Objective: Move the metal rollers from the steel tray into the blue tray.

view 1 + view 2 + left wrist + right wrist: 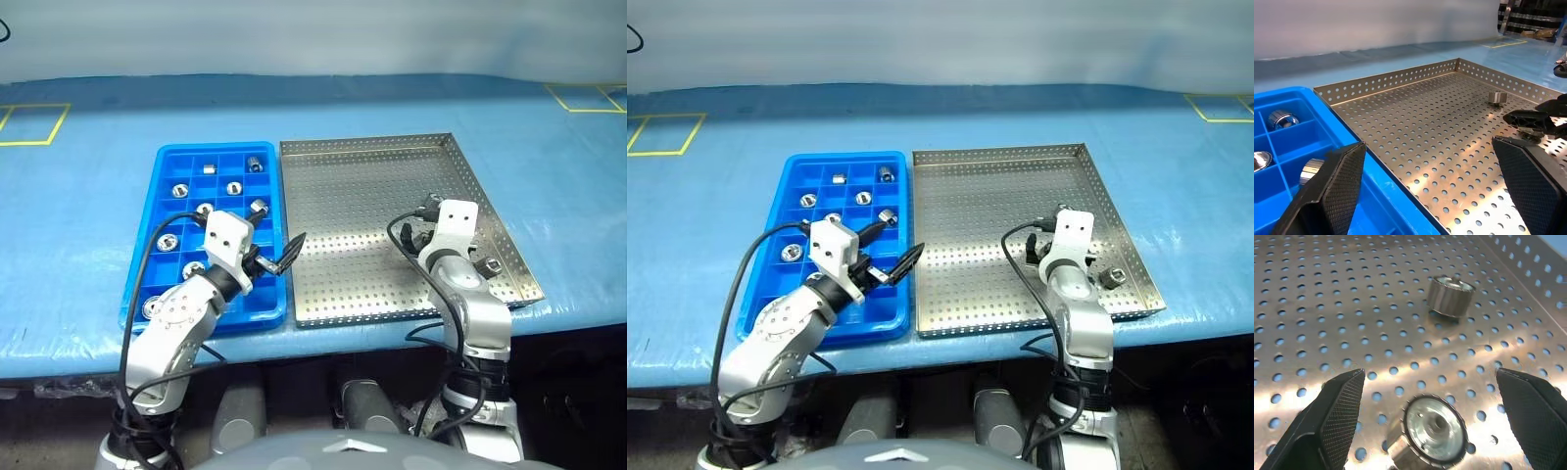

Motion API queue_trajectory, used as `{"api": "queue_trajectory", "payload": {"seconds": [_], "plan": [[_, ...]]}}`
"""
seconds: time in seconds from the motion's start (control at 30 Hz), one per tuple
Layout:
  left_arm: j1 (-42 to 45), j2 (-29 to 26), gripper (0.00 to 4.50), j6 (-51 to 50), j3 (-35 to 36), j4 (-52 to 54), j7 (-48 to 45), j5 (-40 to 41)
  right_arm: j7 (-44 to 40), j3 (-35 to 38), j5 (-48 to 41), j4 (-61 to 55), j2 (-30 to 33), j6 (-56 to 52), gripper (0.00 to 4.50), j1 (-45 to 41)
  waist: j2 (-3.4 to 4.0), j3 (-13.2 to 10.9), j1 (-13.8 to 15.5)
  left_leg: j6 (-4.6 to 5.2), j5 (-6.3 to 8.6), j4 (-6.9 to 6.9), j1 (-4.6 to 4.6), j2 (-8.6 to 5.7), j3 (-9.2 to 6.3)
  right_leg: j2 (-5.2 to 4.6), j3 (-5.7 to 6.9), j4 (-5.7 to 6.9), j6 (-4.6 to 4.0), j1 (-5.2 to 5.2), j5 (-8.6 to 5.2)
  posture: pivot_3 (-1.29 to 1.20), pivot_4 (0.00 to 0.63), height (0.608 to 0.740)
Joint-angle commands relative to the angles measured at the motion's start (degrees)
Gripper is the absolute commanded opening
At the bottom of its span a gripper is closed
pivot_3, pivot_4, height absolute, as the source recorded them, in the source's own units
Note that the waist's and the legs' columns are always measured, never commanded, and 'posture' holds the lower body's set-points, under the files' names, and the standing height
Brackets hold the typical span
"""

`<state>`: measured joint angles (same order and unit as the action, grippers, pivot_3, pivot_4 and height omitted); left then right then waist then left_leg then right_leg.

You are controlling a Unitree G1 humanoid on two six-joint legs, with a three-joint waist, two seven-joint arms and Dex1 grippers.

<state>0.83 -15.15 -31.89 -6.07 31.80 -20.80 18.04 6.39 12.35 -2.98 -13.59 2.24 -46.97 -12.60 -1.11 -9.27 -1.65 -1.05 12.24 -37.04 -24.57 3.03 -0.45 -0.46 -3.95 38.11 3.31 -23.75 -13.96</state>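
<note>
- The blue tray (163, 201) and the steel tray (372, 186) sit side by side, long edges touching, on a table covered in blue sheeting (88, 225).
- Most of the metal rollers (203, 209) already lie in the blue tray's square compartments, one to a cell, spread from the far rows down to the near-left corner.
- The left gripper (277, 257) hangs over the seam between the two trays, near their front edge, its black fingers spread wide with nothing between them.
- The right gripper (1432, 396) is low over the steel tray's near-right part, fingers wide apart and empty.
- Between those fingers a roller (1429, 433) sits on the perforated floor, hole facing up towards the wrist camera, touched by neither finger.
- A second roller (1449, 295) stands just beyond it, close to the tray's right rim.
</note>
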Motion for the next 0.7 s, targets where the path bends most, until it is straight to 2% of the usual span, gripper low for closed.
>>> {"api": "queue_trajectory", "payload": {"seconds": [0.03,0.2,0.5,0.7], "plan": [[0.7,0.0,4.48,1.2,-0.6,0.7,-0.9,0.5,0.3,1.8,-1.6,-1.7,-0.9,0.1,4.50,0.1,0.01,0.0,-0.1,0.00,0.00,0.00,0.00,0.00,0.00,0.00,-0.01,0.00,0.01,0.00,0.01,0.01,0.150,0.740],[0.5,0.2,4.48,1.2,-0.7,0.4,-1.0,0.5,0.0,1.3,-2.7,-2.1,-2.0,0.0,4.50,0.8,0.04,0.0,-0.2,0.00,0.00,0.00,0.00,0.00,0.00,0.00,-0.01,0.00,0.03,0.00,0.02,0.01,0.150,0.740],[-0.1,0.3,4.50,1.2,-0.3,0.6,-0.5,0.4,0.0,-0.3,-3.5,-4.9,-3.2,-1.9,1.79,1.3,0.05,0.0,-0.3,0.00,0.00,0.00,0.00,0.00,0.00,-0.01,-0.01,0.00,0.04,0.00,0.03,0.02,0.150,0.740],[-1.3,0.7,4.50,2.6,2.2,1.4,1.3,0.0,-2.5,-6.3,-3.2,-7.1,-1.8,-3.5,1.78,-2.8,0.09,0.0,-0.4,0.00,0.00,0.00,0.02,0.01,0.00,0.01,-0.01,0.01,0.05,0.00,0.02,0.07,0.150,0.740]]}}
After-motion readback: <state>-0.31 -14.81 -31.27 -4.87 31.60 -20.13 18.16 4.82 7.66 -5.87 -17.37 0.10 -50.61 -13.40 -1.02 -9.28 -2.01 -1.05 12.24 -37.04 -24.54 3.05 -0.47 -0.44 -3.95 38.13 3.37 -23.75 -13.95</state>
